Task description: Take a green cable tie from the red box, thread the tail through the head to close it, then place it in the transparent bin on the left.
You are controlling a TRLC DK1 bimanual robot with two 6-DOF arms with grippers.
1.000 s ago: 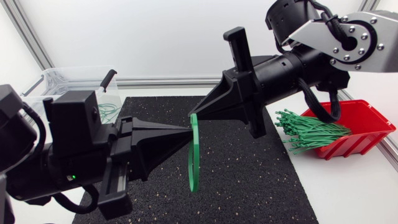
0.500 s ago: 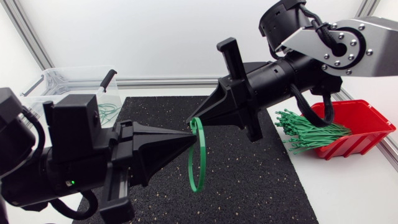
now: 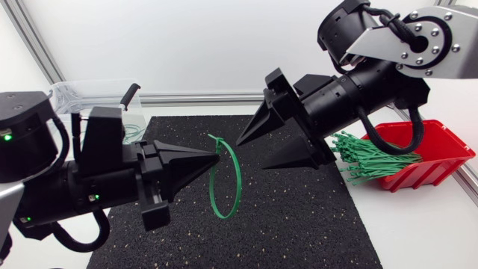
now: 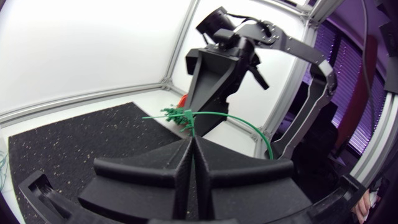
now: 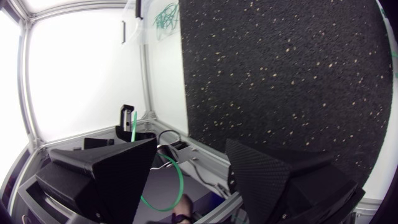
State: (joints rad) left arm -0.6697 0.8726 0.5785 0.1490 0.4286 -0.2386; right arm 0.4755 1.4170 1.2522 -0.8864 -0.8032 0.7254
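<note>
left jaws: pinching green cable tie (image 3: 238,173) | tie: a loop hanging above middle of black mat (image 3: 299,217) | right jaws: wide open, empty | risk: thin pinch, loop could slip off before clear bin (image 3: 97,90) left of mat

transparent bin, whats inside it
Curled green cable ties show at the transparent bin's right end. The left arm covers much of the rest, so any others there are hidden.

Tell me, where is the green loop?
Head view: the green loop hangs mid-table over the black mat, pinched by the left hand, right hand open beside it.
</note>
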